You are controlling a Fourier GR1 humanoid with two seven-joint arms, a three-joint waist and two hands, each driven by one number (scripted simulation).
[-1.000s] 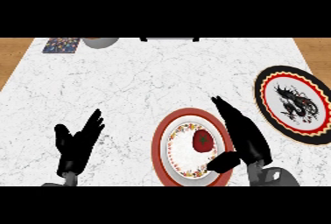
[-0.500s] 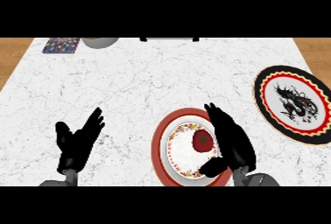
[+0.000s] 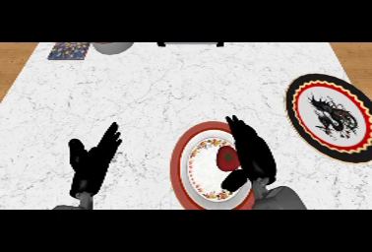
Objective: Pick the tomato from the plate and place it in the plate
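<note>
1. The tomato (image 3: pixel 227 157) is small, round and deep red, with a dark star-shaped calyx on top.
2. It sits on the red-rimmed plate (image 3: pixel 180 165), on the white centre ringed by a floral band, a little right of the middle. This plate lies at the near edge of the tabletop (image 3: pixel 181 88), right of centre.
3. The right hand (image 3: pixel 251 150) comes in from the near edge over the right half of this plate. Its fingers (image 3: pixel 240 129) stretch out nearly straight toward the far side, reaching over the plate's far-right rim.
4. Its thumb (image 3: pixel 234 180) bends in toward the left, just on the near side of the tomato. The tomato lies in the fork between the thumb and the palm, right against the hand's left edge; whether they actually touch cannot be told.
5. The hand is fairly wide open and is not closed round the tomato.
6. The left hand (image 3: pixel 93 160) shows at the near left, well apart from both plates. It is open with fingers spread and pointing to the far side, and it holds nothing.
7. A second plate, the black-rimmed plate (image 3: pixel 299 110) with a red and yellow toothed border and a dark dragon-like figure on its white centre, lies at the right edge of the tabletop, farther off than the first plate and apart from it.
8. The tabletop is white marble with grey veins. At its far-left edge lie a patterned card (image 3: pixel 70 50) and, just right of it, a grey bowl (image 3: pixel 112 47), only partly in view.
</note>
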